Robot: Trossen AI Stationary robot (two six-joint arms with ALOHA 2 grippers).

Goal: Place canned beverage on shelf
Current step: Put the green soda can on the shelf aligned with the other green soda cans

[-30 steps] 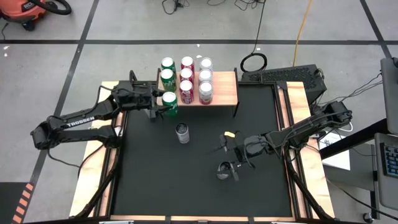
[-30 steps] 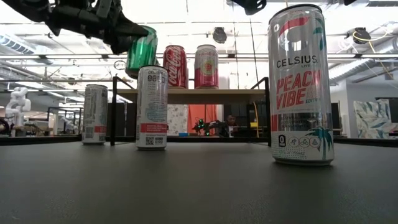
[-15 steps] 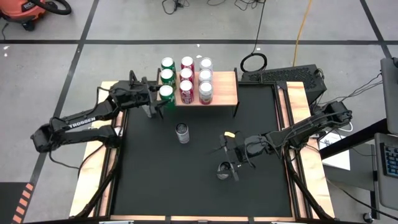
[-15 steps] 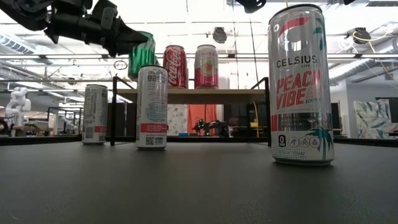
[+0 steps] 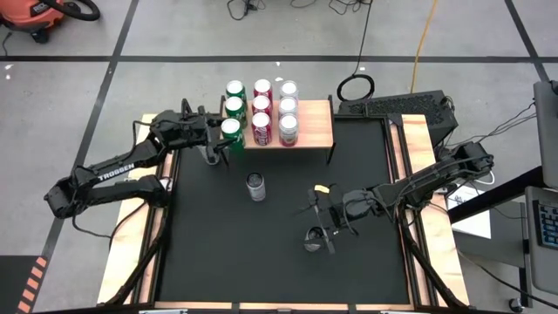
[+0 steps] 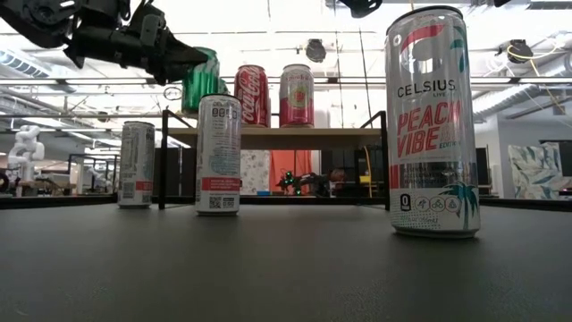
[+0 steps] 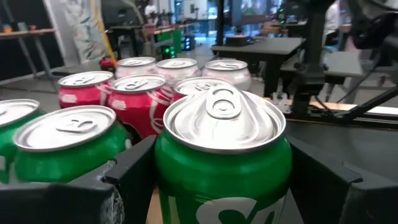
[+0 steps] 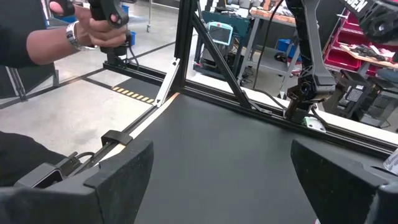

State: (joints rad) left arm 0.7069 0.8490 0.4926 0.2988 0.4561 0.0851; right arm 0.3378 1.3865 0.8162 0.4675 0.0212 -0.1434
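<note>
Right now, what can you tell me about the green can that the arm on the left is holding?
The green can is a metal drink can with a silver top and an unopened pull tab. The left gripper clamps it between its dark fingers. It is tilted slightly in the air, at the left front corner of the wooden shelf, next to two other green cans standing there. Its white lettering is mostly hidden.

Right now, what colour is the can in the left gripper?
Green, with a silver top. The can shows best in the left wrist view, held in the left gripper.
</note>
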